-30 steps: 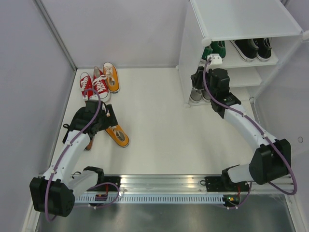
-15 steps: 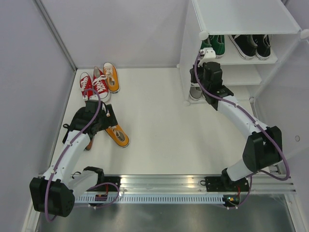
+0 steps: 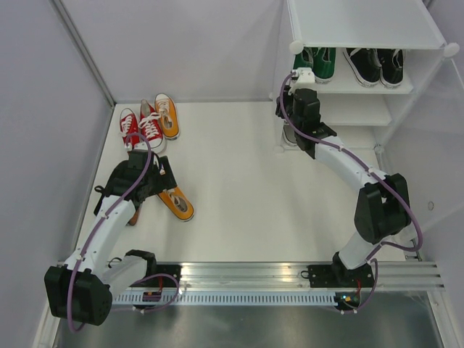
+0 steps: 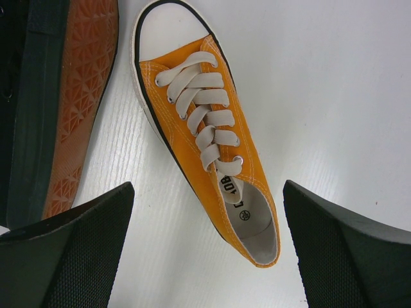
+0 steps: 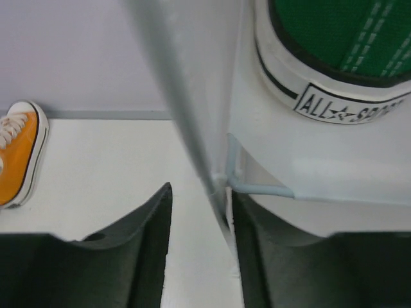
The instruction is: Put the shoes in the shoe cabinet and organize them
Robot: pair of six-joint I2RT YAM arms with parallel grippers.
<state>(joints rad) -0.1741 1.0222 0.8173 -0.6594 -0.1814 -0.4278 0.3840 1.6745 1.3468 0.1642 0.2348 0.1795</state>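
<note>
Left claw [image 4: 205,256]: spread wide, empty, hovering near the desk's left edge
Orange sneaker [image 4: 205,138]: flat on the desk directly below the left claw, between its fingers, long axis crossing the gap, toe pointing away
Nearer arm: left, by far
Right claw [image 5: 199,256]: narrowly parted, holding nothing, astride the shoe cabinet [image 3: 362,29] wall at the far right corner
Green sneaker [image 5: 334,58]: shelved

Overhead view faces down on both arms; left wrist view close above orange shoe [image 4: 209,144], shared overhead [image 3: 177,204].
</note>
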